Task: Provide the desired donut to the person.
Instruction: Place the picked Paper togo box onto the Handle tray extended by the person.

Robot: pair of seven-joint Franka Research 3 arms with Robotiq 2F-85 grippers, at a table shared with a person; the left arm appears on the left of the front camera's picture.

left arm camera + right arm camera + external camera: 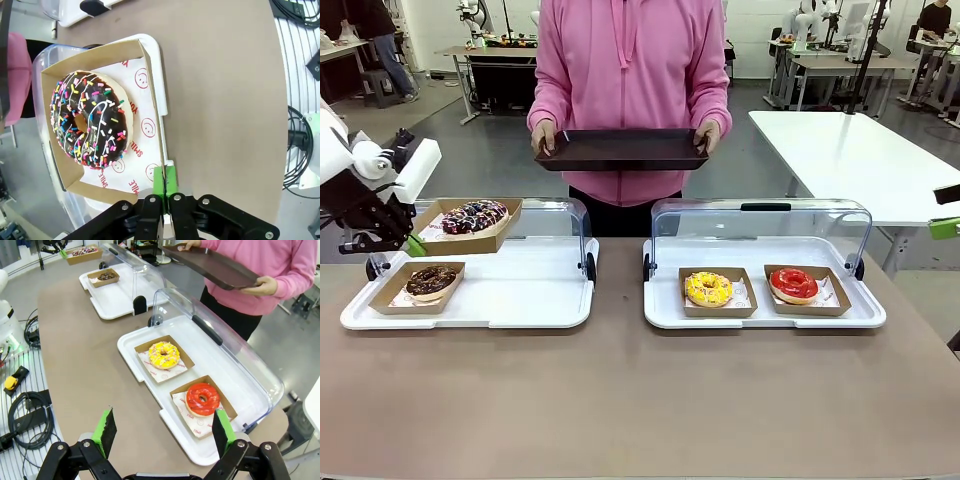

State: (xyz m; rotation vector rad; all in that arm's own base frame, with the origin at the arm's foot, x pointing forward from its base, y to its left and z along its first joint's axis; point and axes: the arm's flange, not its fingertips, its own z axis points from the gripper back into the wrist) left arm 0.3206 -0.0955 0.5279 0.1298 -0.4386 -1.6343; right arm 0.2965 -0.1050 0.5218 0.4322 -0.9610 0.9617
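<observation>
Left gripper (165, 181) pinches the carton (95, 57) wall, sprinkled donut (90, 120) aloft; right gripper (164, 424) spread; person (630, 70) holds a dark tray (620, 150).

Matt brown cardboard box (90, 56) pinched in left claw (165, 181); glossy glazed donut (107, 125) inside; smooth white plastic tray (520, 300) beneath claw.

table (640, 400): two cases side by side | left case (520, 300): near box (418, 288) in its front-left, raised box (470, 222) above its back-left, in left gripper (415, 244) | right case (665, 300): left box (718, 293) beside right box (807, 290) | person (630, 70) behind table, between cases, holding tray (620, 150)
</observation>
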